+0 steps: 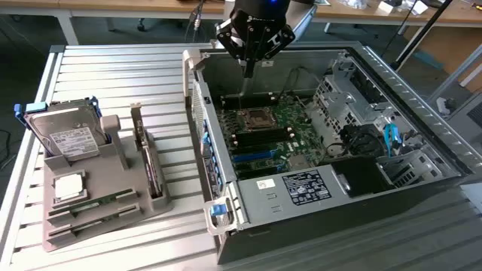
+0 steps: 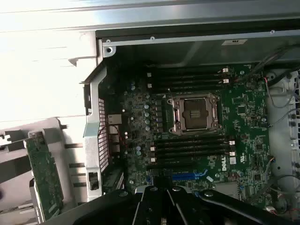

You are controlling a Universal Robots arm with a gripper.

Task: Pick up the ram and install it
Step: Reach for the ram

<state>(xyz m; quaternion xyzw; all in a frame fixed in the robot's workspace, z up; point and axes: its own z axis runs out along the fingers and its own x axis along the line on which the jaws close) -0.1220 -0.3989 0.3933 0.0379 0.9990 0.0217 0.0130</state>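
Two ram sticks (image 1: 92, 202) lie green and narrow in the slots of a grey holder (image 1: 113, 169) on the exterior view's left, one just in front of the other. My gripper (image 1: 245, 79) hangs over the back of the open computer case (image 1: 421, 135), above the motherboard (image 1: 263, 132) and far from the holder. Its black fingers (image 2: 149, 206) are shut, and I see nothing between them. Beneath them lie the empty processor socket (image 2: 195, 114) and rows of dark ram slots (image 2: 190, 147) on either side of it.
The holder also carries a hard drive (image 1: 68, 132), a square silver processor (image 1: 69, 186) and an upright expansion card (image 1: 145, 149). The case's metal walls, drive cages (image 1: 342, 96) and loose cables (image 1: 388, 138) surround the motherboard. The slatted white table (image 1: 121, 73) stretches behind the holder.
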